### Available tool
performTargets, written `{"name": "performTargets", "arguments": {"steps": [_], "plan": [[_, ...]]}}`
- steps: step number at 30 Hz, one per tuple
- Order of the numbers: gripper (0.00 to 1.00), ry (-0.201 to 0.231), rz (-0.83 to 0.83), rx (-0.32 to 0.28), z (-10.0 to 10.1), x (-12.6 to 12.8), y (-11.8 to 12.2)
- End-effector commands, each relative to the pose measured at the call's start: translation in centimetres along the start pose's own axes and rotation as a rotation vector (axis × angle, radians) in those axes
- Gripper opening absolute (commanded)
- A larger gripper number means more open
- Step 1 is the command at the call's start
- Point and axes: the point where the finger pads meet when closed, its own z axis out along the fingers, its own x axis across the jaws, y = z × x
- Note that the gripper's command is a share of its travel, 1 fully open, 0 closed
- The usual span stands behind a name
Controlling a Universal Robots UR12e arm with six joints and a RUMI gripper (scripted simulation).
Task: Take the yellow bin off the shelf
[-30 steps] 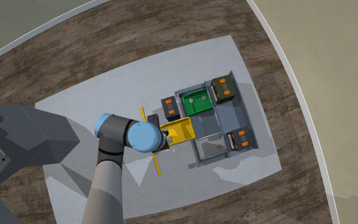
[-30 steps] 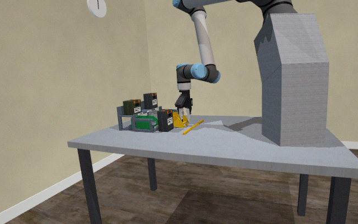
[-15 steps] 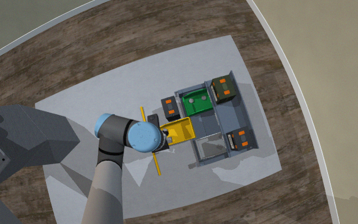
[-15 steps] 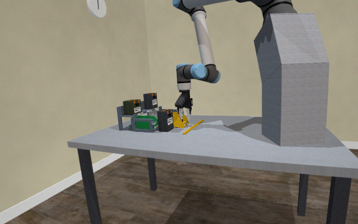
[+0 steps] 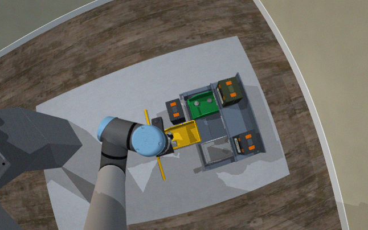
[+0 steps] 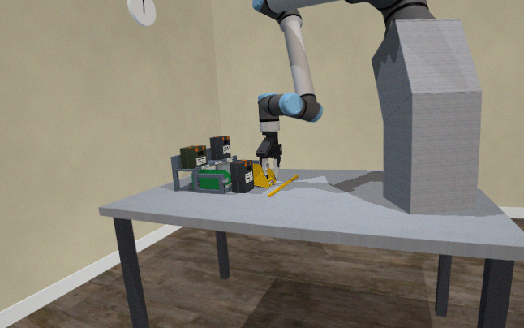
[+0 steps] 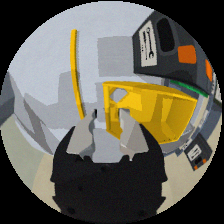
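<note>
The yellow open bin (image 5: 184, 134) sits at the front of the grey shelf (image 5: 222, 126), most of it sticking out over the table. It also shows in the side view (image 6: 264, 176) and the wrist view (image 7: 150, 115). My gripper (image 7: 107, 109) points down at the bin's outer end, one finger on each side of its front wall. The fingers are partly closed with small gaps to the wall. The gripper also shows in the side view (image 6: 271, 167); in the overhead view the wrist (image 5: 148, 140) hides it. I cannot tell whether parts lie in the bin.
A thin yellow rod lies on the table just beside the gripper. A black case (image 5: 175, 110) stands next to the bin. A green bin (image 5: 203, 107) with two grey parts and two more cases (image 5: 229, 91) (image 5: 246, 142) sit on the shelf. The robot's pedestal (image 6: 427, 118) stands at one end.
</note>
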Motion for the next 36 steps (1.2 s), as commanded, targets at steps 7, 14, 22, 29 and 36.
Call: {"name": "performTargets", "arguments": {"steps": [7,14,22,29,36], "plan": [[0.26,0.001,0.000,0.000,-5.5,0.0,0.0],[0.26,0.001,0.000,0.000,-5.5,0.0,0.0],[0.26,0.001,0.000,0.000,-8.3,0.0,0.0],[0.26,0.001,0.000,0.000,-9.0,0.0,0.0],[0.26,0.001,0.000,0.000,-8.8,0.0,0.0]]}}
